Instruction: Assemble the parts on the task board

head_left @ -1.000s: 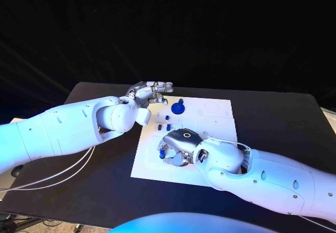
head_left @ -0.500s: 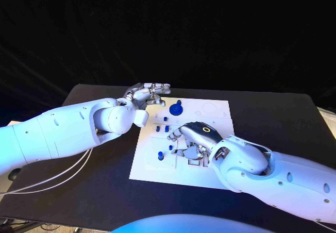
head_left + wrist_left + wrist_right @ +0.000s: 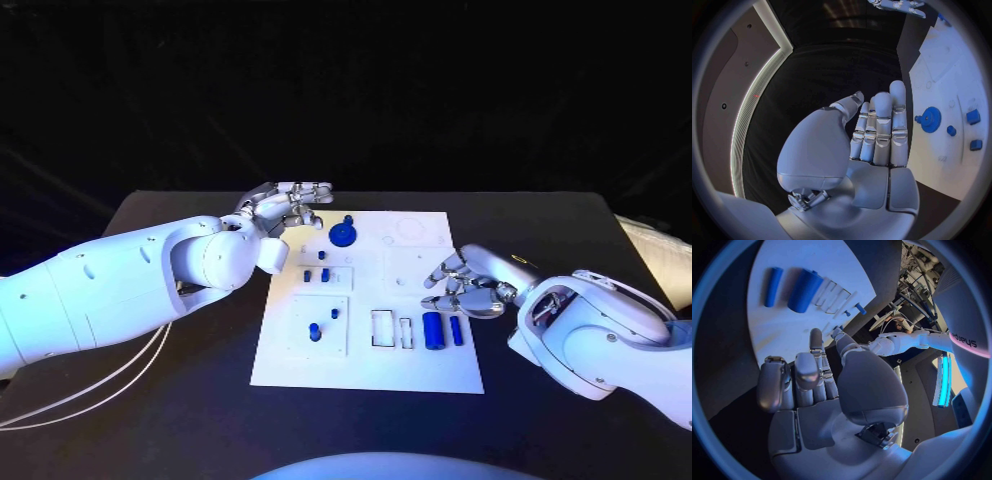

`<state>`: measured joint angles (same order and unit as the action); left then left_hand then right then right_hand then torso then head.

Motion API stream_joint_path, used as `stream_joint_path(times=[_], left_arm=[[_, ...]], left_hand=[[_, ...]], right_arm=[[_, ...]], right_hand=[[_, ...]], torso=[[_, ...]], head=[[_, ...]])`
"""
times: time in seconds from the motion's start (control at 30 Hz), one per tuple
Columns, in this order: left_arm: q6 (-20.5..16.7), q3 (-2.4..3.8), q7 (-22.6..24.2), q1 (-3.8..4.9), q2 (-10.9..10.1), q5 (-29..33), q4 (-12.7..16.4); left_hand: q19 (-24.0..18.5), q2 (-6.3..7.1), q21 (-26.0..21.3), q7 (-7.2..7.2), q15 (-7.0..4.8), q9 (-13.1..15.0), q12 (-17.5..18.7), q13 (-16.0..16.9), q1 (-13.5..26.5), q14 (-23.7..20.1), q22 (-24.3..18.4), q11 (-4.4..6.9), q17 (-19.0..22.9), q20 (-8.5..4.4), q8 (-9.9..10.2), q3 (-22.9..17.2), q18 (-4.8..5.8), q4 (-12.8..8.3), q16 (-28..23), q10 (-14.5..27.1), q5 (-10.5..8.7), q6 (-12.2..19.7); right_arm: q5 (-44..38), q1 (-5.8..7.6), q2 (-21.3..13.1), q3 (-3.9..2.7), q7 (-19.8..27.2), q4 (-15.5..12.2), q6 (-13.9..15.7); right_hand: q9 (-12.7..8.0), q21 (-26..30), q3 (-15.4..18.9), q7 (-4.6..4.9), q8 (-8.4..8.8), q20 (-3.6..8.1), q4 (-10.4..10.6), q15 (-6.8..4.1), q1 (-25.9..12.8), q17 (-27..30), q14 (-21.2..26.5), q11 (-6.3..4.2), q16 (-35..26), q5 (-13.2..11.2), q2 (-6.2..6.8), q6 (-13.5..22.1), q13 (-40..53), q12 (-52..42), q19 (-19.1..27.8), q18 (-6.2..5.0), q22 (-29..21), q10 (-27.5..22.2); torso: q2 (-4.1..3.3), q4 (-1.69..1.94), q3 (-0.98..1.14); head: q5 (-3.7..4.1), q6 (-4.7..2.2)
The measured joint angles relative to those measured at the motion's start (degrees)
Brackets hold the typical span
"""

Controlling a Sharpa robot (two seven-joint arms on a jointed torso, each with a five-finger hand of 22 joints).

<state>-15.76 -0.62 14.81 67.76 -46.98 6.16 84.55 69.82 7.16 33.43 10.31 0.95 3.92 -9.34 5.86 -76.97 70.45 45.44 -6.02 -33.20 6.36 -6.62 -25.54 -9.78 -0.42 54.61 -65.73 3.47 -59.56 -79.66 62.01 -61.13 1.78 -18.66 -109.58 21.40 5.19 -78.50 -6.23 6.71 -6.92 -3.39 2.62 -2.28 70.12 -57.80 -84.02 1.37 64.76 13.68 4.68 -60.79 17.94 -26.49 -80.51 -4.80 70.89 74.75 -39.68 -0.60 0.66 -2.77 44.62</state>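
We count one task board (image 3: 433, 375), lying on one desk (image 3: 577, 230). On the board we count eight blue parts. One is a gear (image 3: 343, 234), at the far side. Two are long pieces side by side at the near right: a thick cylinder (image 3: 433, 330) and a thin cylinder (image 3: 457, 331). Five are small: a first peg (image 3: 307, 275), a second peg and a third peg (image 3: 326, 274) left of the middle, then a fourth peg (image 3: 335, 313) and a fifth peg (image 3: 316, 331) nearer. We count two hands, one left hand (image 3: 289, 205) and one right hand (image 3: 464, 285).
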Motion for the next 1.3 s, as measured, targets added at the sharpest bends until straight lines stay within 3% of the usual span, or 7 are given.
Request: stream_joint_path(times=[0.17,0.37,0.6,1.0,1.3], left_arm=[[0.0,-0.01,0.0,0.00,0.0,0.0,0.1],[0.1,-0.02,0.0,-0.01,0.0,0.0,0.2],[0.1,-0.03,-0.1,-0.04,0.0,-0.1,0.2],[0.2,-0.04,-0.1,-0.06,-0.1,-0.1,0.2],[0.3,-0.04,-0.2,-0.07,-0.2,-0.1,0.2]], left_hand=[[0.0,0.00,0.0,0.00,0.00,0.0,0.0,0.0,0.0,0.0,0.0,-0.01,0.0,0.00,0.0,0.0,0.00,0.0,0.0,0.0,0.00,0.0],[0.0,0.00,0.0,0.00,0.00,0.0,0.0,0.0,0.0,0.0,0.0,-0.01,0.0,0.00,0.0,0.0,0.00,0.0,0.0,0.0,0.00,0.0],[0.0,0.00,0.0,0.00,0.00,0.0,0.0,0.0,0.0,0.0,0.0,-0.01,0.0,0.00,0.0,0.0,0.00,0.0,0.0,0.0,0.00,0.0],[0.0,0.00,0.0,0.00,0.00,0.0,0.0,0.0,0.0,0.0,0.0,0.00,0.0,0.00,0.0,0.0,0.00,0.0,0.0,0.0,0.00,0.0],[0.0,0.00,-0.3,0.22,0.19,0.0,-0.3,0.0,0.0,-0.2,0.0,-0.01,0.1,0.00,0.0,0.2,0.00,0.2,-0.3,0.0,0.00,0.2]], right_arm=[[1.3,-0.50,-1.6,0.47,-3.0,0.0,-1.3],[1.4,-1.32,-1.5,0.73,-6.0,0.2,-2.6],[0.2,-1.77,0.0,0.78,-8.3,0.6,-3.8],[-2.0,-2.87,2.6,0.81,-10.5,2.0,-5.9],[-4.0,-3.80,5.1,0.63,-11.2,3.3,-7.2]], right_hand=[[0.7,-1.2,4.2,-0.34,-1.95,-0.01,3.1,0.00,0.4,-4.7,0.0,0.16,4.3,1.9,-0.36,0.8,11.9,-10.3,-0.1,0.00,1.8,-5.8],[1.3,-1.8,7.6,-0.49,-3.71,-0.01,6.2,0.00,0.8,-8.4,0.0,0.37,7.5,2.5,-0.93,1.1,22.8,-19.4,-0.1,0.00,2.9,-6.4],[1.7,-2.1,9.7,-0.31,-4.59,-0.22,8.4,0.00,0.5,-9.2,0.0,0.34,8.0,2.7,-1.75,1.3,25.7,-21.2,-0.3,0.00,3.5,-6.4],[2.1,-2.5,12.2,-0.51,-5.49,-0.22,10.9,0.01,0.8,-9.6,0.0,0.24,8.5,2.7,-1.97,1.5,30.8,-25.1,-0.3,-0.01,3.7,-5.7],[2.3,-2.5,13.1,-0.58,-6.16,-0.22,11.8,0.01,0.8,-9.7,0.0,0.24,8.5,2.5,-1.97,1.8,32.0,-25.7,-0.3,-0.01,3.7,-5.7]], torso=[[0.09,-0.46,0.01],[0.15,-0.71,0.03],[0.16,-0.71,0.00],[0.12,-0.86,-0.03],[0.12,-0.83,-0.03]], head=[[0.47,-0.14],[0.64,-0.25],[0.54,-0.05],[0.21,0.19],[0.11,0.41]])
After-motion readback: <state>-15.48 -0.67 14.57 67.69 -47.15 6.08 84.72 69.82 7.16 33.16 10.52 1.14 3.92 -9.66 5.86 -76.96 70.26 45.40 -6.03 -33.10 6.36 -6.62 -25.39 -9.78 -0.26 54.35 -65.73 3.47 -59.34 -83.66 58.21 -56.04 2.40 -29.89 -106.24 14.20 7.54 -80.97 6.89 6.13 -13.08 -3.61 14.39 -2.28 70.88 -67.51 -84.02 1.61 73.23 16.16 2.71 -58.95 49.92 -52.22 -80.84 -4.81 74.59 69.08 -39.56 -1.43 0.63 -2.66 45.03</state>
